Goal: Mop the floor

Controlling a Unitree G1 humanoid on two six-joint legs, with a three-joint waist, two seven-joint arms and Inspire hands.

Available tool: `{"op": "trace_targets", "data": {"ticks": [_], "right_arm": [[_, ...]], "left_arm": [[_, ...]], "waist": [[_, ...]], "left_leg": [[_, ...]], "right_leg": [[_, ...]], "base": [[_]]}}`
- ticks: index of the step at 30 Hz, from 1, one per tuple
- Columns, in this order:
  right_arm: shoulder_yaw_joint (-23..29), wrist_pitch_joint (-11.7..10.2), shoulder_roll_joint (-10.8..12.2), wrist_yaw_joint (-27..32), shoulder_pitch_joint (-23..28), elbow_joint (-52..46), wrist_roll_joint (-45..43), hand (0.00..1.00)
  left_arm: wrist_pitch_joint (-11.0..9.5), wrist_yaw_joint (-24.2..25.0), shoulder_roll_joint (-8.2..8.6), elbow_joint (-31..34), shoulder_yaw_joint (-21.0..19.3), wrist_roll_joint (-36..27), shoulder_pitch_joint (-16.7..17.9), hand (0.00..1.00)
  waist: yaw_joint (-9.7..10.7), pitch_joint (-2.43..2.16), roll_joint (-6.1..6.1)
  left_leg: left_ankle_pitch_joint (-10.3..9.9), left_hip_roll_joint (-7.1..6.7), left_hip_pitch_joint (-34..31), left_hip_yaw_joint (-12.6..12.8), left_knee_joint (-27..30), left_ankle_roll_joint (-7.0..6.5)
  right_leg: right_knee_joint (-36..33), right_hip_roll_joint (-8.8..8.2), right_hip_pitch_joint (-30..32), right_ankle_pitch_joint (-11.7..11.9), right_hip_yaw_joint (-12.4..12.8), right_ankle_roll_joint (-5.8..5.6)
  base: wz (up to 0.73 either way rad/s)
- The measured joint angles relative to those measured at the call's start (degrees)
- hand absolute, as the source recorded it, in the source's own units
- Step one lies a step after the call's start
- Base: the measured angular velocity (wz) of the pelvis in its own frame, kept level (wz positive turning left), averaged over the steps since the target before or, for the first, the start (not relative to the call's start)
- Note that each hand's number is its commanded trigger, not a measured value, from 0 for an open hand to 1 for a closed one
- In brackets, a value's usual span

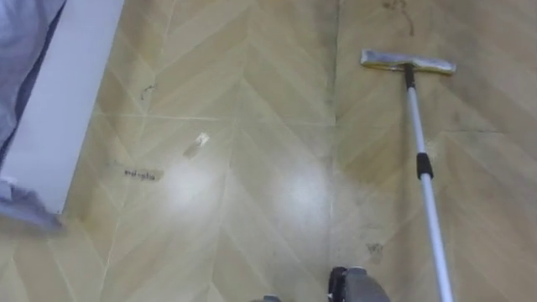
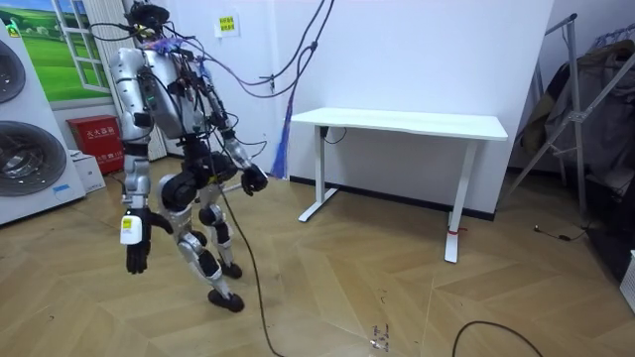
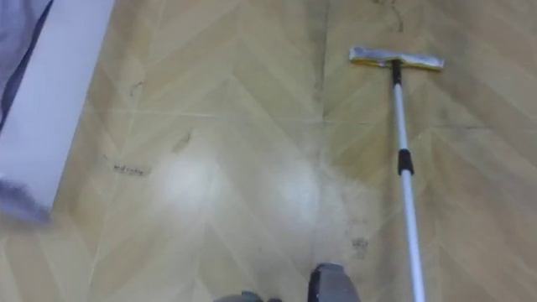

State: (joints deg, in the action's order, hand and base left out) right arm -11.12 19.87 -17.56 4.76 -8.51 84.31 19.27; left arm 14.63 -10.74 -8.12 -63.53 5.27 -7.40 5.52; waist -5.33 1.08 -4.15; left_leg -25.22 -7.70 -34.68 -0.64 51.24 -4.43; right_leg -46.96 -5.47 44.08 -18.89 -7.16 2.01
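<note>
1. Left eye view.
   - Mop (image 1: 424,166): the flat head rests on the floor (image 1: 252,218), ahead and to the robot's right. The pole slopes back past the lower edge, seemingly angled for a push stroke. Its holder is unseen.
   - Floor: pale herringbone wood with a glossy central patch, possibly damp.
   - Small scrap (image 1: 197,144): left of the mop, well apart.
   - White panel (image 1: 71,101) and grey cloth (image 1: 21,50): at left.
2. Room view.
   - The robot stands on open floor between the washing machines (image 2: 25,159) and the white desk (image 2: 402,124).
   - Left hand (image 2: 253,180): forward at waist height.
   - Right hand (image 2: 136,248): hanging by the thigh.
   - Grip of either hand: cannot tell.
</note>
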Motion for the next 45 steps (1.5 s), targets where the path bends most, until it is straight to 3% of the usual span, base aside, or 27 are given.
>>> {"op": "trace_targets", "data": {"ticks": [1,2,3,4,5,6,8,9,11,12,13,14,15,16,19,20,25,28,30,31,32,33,35,36,38,41,45], "right_arm": [[0.0,0.2,-0.6,-0.1,-1.8,0.1,0.0,1.0],[-0.1,0.2,-1.9,-0.8,-5.8,0.5,0.0,1.0],[-0.1,-0.3,-3.2,-1.6,-9.8,0.4,0.3,1.0],[-0.1,-0.9,-3.8,-1.9,-11.7,0.2,0.5,1.0],[-0.1,-2.2,-4.7,-2.6,-14.6,-1.2,1.0,1.0],[-0.2,-2.8,-5.0,-3.1,-15.4,-1.6,1.3,1.0],[0.0,-5.3,-5.7,-5.1,-19.0,-2.0,3.5,1.0],[0.0,-5.1,-5.7,-5.8,-18.4,-1.9,5.0,1.0],[-0.1,-5.1,-5.7,-6.2,-15.2,-2.0,5.9,1.0],[-0.7,-5.5,-5.6,-6.2,-11.7,-2.1,6.9,1.0],[-0.8,-5.7,-5.7,-6.2,-9.8,-2.1,7.1,1.0],[-1.1,-5.9,-5.9,-6.1,-5.6,-1.5,6.9,1.0],[-1.3,-6.1,-5.4,-5.7,-1.9,0.2,6.7,1.0],[-1.6,-6.1,-5.1,-5.3,-0.1,0.9,6.7,1.0],[-3.9,-6.1,-4.0,-3.5,7.6,0.9,6.3,1.0],[-3.7,-6.1,-3.1,-3.0,8.2,0.9,5.7,1.0],[-3.2,-5.1,-0.1,-0.8,7.0,-0.1,4.3,1.0],[-2.2,-2.1,0.3,-0.7,3.1,-0.4,2.4,1.0],[-2.1,-0.3,-1.0,-0.7,-0.2,-0.3,1.9,1.0],[-2.1,0.4,-2.2,-0.9,-3.3,-0.3,0.8,1.0],[-2.2,0.1,-3.4,-1.4,-7.1,-0.1,0.1,1.0],[-2.4,-0.3,-4.0,-1.8,-8.8,0.0,0.0,1.0],[-2.7,-2.7,-5.1,-3.3,-14.0,-0.8,0.2,1.0],[-2.9,-3.2,-5.5,-3.9,-15.7,-1.6,1.4,1.0],[-3.0,-3.7,-6.3,-5.2,-18.6,-2.0,2.7,1.0],[-2.7,-3.8,-6.6,-5.8,-17.4,-2.9,3.7,1.0],[-2.8,-5.3,-6.9,-6.2,-9.7,-1.3,5.5,1.0]], "left_arm": [[0.0,-0.1,-0.44,0.0,0.3,-0.9,0.0,0.0],[0.1,-0.5,-1.63,0.4,1.0,-3.4,0.1,0.0],[0.0,-1.6,-2.91,1.3,2.2,-6.2,0.4,0.0],[0.0,-2.0,-3.52,1.9,2.9,-7.3,0.6,0.0],[-0.3,-2.6,-4.39,3.1,4.4,-8.9,0.9,0.0],[-0.4,-2.6,-4.71,3.5,5.0,-9.3,1.1,0.0],[0.2,-1.8,-4.71,4.6,5.7,-8.4,2.8,0.0],[0.2,-0.6,-4.41,4.9,5.7,-8.1,3.9,0.0],[-0.1,1.4,-4.36,4.9,5.6,-7.1,4.6,0.0],[0.3,2.5,-4.39,4.9,4.7,-5.4,4.6,0.0],[0.3,2.8,-4.24,4.9,4.1,-5.1,4.4,0.0],[0.2,3.2,-3.8,4.4,3.1,-3.4,3.7,0.0],[0.3,3.4,-3.54,3.1,1.7,-2.0,1.6,0.0],[0.2,3.3,-3.44,2.7,0.9,-1.6,0.9,0.0],[-1.4,2.6,-2.82,2.4,0.5,-1.4,0.3,0.0],[-2.0,2.4,-2.78,2.7,0.4,-1.2,0.0,0.0],[-2.8,2.4,-1.47,2.7,1.4,-0.8,0.7,0.0],[-0.5,2.1,-1.51,2.6,1.6,-0.9,1.6,0.0],[0.7,1.4,-1.67,2.8,1.6,-1.7,1.7,0.0],[0.7,1.2,-2.22,2.8,1.6,-2.2,1.6,0.0],[0.6,1.0,-2.91,3.0,1.8,-3.1,1.5,0.0],[0.6,0.8,-3.27,3.0,1.9,-4.0,1.5,0.0],[0.6,-0.7,-5.25,3.3,4.3,-6.6,1.6,0.0],[0.5,-1.0,-5.81,4.1,5.6,-6.5,2.1,0.0],[0.4,0.0,-5.47,5.4,6.1,-5.9,3.4,0.0],[0.0,2.2,-4.83,7.0,6.0,-5.2,5.7,0.0],[-0.3,3.3,-4.27,6.1,4.7,-2.5,3.4,0.0]], "waist": [[-0.2,0.16,0.61],[-1.3,0.54,2.21],[-2.5,0.47,4.43],[-2.8,0.62,5.2],[-3.5,0.51,6.48],[-4.1,0.51,6.63],[-6.5,1.21,7.63],[-6.4,1.36,7.07],[-6.2,1.21,5.53],[-5.9,0.93,5.08],[-5.7,0.67,4.7],[-4.9,0.31,3.48],[-4.4,0.3,3.2],[-4.4,0.23,3.1],[-2.0,-1.64,0.29],[-0.9,-1.53,-0.27],[0.2,-0.36,-1.89],[0.0,0.13,-1.23],[-0.1,0.1,-0.36],[-0.4,0.18,0.94],[-1.2,0.48,1.92],[-1.5,0.53,3.02],[-3.1,0.24,6.23],[-4.6,0.76,7.64],[-7.2,1.11,8.01],[-7.8,1.33,6.73],[-6.0,0.86,4.81]], "left_leg": [[1.6,0.39,-2.2,1.2,5.0,2.69],[7.5,1.97,-7.2,3.8,15.3,7.26],[17.5,2.68,-12.5,5.8,22.9,7.93],[23.7,3.05,-15.1,6.2,25.9,8.08],[34.9,3.92,-20.2,6.6,31.0,7.73],[34.6,4.95,-22.6,6.8,33.9,7.08],[24.9,8.59,-28.3,6.6,38.3,4.1],[21.3,9.38,-26.8,6.8,29.6,3.99],[19.2,10.14,-20.2,6.5,9.1,4.02],[13.1,9.25,-16.4,6.8,2.1,2.96],[10.7,8.4,-15.0,6.7,0.4,2.33],[7.5,7.08,-13.5,7.3,-0.7,-1.04],[6.0,5.65,-12.3,8.3,-0.2,-3.52],[5.0,5.24,-11.3,8.9,0.2,-4.14],[0.4,3.89,-8.2,8.2,2.0,-5.62],[-0.3,3.77,-7.2,7.9,1.7,-5.76],[-0.6,1.82,-1.6,2.7,-3.2,-5.48],[-0.9,-0.67,1.6,-1.5,-5.5,-5.03],[-1.6,-1.78,2.1,-3.0,-4.4,-4.03],[-1.3,-1.82,0.2,-1.6,-0.1,-1.23],[1.6,-0.35,-3.5,1.6,8.3,4.08],[3.8,0.47,-5.6,2.8,12.3,6.37],[18.4,2.66,-13.1,5.7,24.7,6.75],[22.2,3.95,-16.2,6.1,28.2,6.05],[18.2,7.32,-20.4,5.9,28.4,3.87],[12.1,10.01,-19.1,5.3,6.3,3.88],[7.7,7.28,-15.6,7.5,0.9,-2.62]], "right_leg": [[-1.4,-0.69,0.1,-0.1,-0.4,0.11],[-4.6,-1.28,0.5,-1.6,-0.4,1.27],[-7.3,-2.39,1.1,-3.4,-0.4,2.35],[-8.0,-2.58,1.1,-4.2,-0.3,2.48],[-8.6,-2.56,0.9,-5.2,-0.4,2.63],[-8.9,-2.28,0.7,-5.5,-0.6,2.93],[-9.6,-1.54,-1.4,-7.5,-0.9,2.46],[-9.4,-1.29,-3.9,-8.9,-0.8,1.37],[-7.9,-0.85,-7.4,-10.9,-0.9,0.06],[-7.0,-1.74,-9.1,-12.1,-0.8,-1.0],[-6.4,-2.15,-9.7,-12.6,-0.9,-1.64],[-6.8,-2.69,-10.8,-13.2,-0.3,-2.71],[-11.2,-3.85,-9.9,-12.5,1.8,-3.31],[-13.9,-4.09,-9.0,-11.4,2.7,-3.66],[-24.3,-3.23,-5.6,-2.5,6.3,-4.49],[-26.5,-2.18,-3.2,-2.6,7.2,-4.67],[-10.2,2.24,1.1,-3.4,4.7,-3.95],[1.1,3.36,0.9,-0.7,1.7,-0.61],[0.7,1.72,-0.2,0.1,0.0,0.5],[-1.4,-0.91,-0.1,0.1,-2.2,0.64],[-4.0,-1.92,0.0,-1.5,-3.1,2.19],[-5.1,-1.96,0.1,-2.5,-3.1,2.23],[-7.9,-2.13,-0.6,-6.2,-2.9,2.37],[-8.3,-1.62,-1.3,-7.4,-2.8,2.62],[-8.6,-0.3,-2.6,-8.4,-3.4,2.98],[-8.5,-0.67,-7.5,-12.3,-3.8,0.72],[-8.5,-3.38,-11.5,-15.2,-2.5,-2.69]], "base": [[0.19],[0.09],[0.12],[0.26],[0.22],[0.0],[-0.05],[0.27],[0.34],[0.31],[0.49],[0.55],[0.46],[0.14],[-0.11],[-0.46],[-0.56],[-0.37],[0.06],[0.12],[0.1],[0.17],[0.27],[0.08],[-0.25],[0.12],[0.56]]}}
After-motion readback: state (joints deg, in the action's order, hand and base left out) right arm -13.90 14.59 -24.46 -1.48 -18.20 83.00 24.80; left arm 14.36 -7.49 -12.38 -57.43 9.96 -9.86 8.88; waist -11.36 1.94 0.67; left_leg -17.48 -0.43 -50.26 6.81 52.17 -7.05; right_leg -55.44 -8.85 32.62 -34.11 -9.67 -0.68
